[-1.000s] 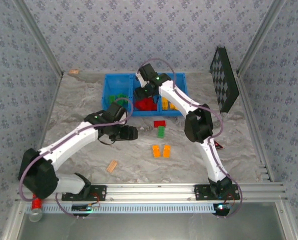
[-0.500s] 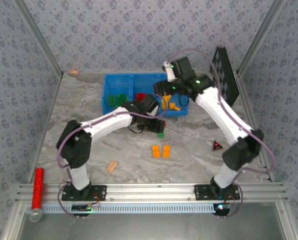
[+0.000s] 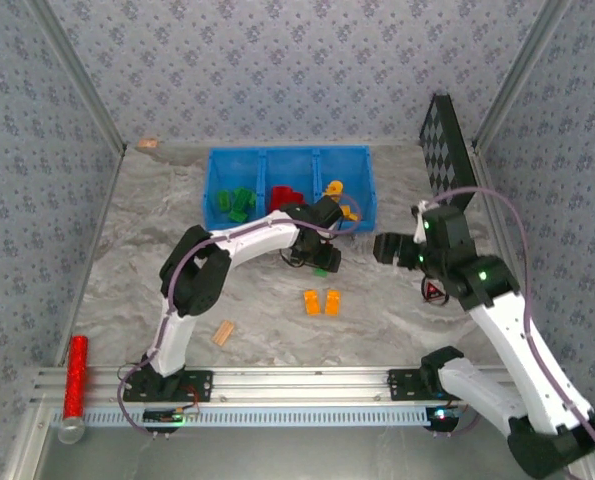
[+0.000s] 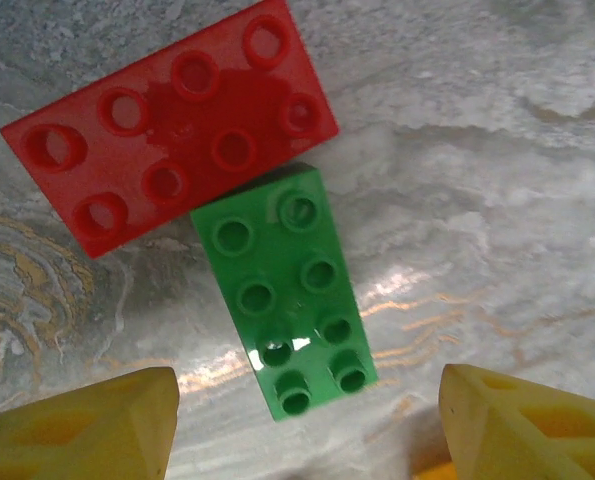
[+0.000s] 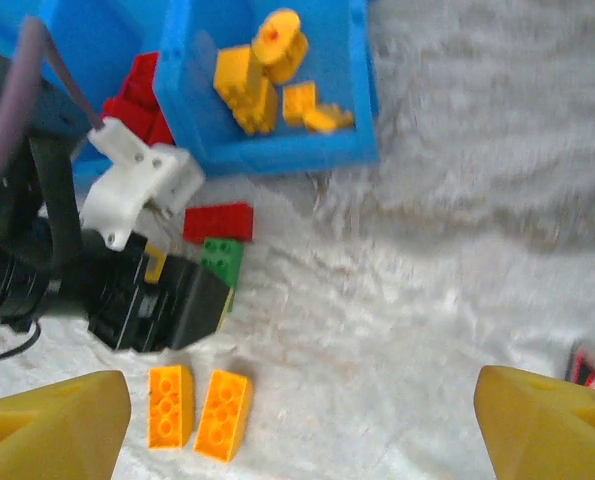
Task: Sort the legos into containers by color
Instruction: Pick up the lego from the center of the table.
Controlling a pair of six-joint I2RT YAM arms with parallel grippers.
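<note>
**Desk:** What does the left wrist camera give you?

**Operator:** A red brick (image 4: 172, 120) lies studs-up in the upper left of the frame. A green brick (image 4: 287, 290) sits at centre, its short end touching the red one's long side. Both rest on the marbled table (image 4: 497, 200). My left pincer (image 4: 307, 405) hangs above them, released. Its yellow fingers (image 4: 77, 430) show in the bottom corners, clear of both bricks.

**Desk:** And the right arm?

**Operator:** In the overhead frame my right pincer (image 3: 392, 250) is right of centre, well apart from that pair. On its own camera the jaws stand wide with nothing between them.

**Desk:** Where are the rest of the legos?

**Operator:** The blue bin (image 3: 247, 165) sits at upper centre of the overhead frame. Its left compartment holds the green legos (image 3: 235, 203), the middle holds the red legos (image 3: 285, 195), and the right holds the yellow legos (image 3: 339, 195). Two orange bricks (image 3: 322, 302) lie side by side on the table just below centre. A tan wooden block (image 3: 223, 333) lies towards the lower left.
</note>
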